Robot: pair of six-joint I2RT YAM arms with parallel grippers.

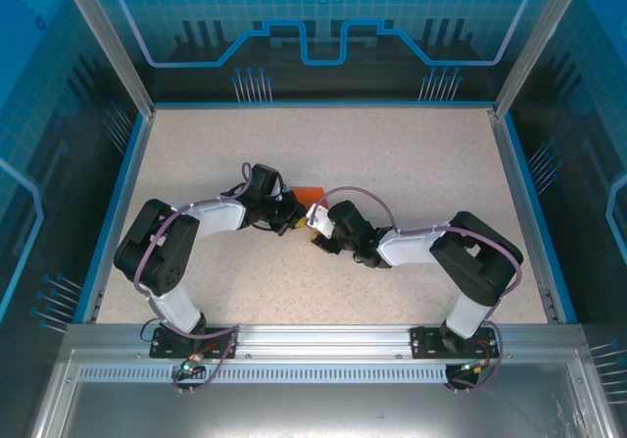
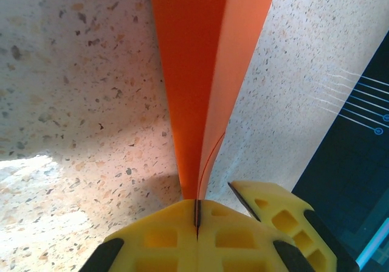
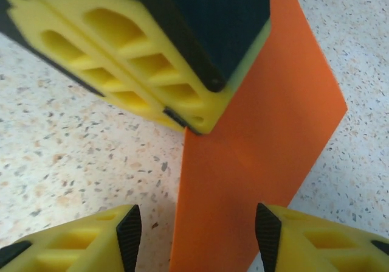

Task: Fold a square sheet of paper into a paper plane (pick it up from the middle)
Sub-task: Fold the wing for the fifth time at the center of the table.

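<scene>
Left gripper point(image 2: 197, 210) is clenched on the folded paper point(image 2: 194, 71). Right gripper point(image 3: 197, 232) is released, its 2 fingers point(image 3: 129, 232) apart with the paper's edge between them. From above, the 2 grippers meet tip to tip near the middle of the table point(image 1: 392, 154), with the paper poking out at 1 o'clock. Open surface lies all round, and the rim point(image 1: 323, 104) is well apart.

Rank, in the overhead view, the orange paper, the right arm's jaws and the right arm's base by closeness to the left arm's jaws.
1. Orange paper: pinched in the left jaws, mid-table.
2. Right jaws: immediately right, open around the paper.
3. Right arm's base: near edge, far right.
</scene>
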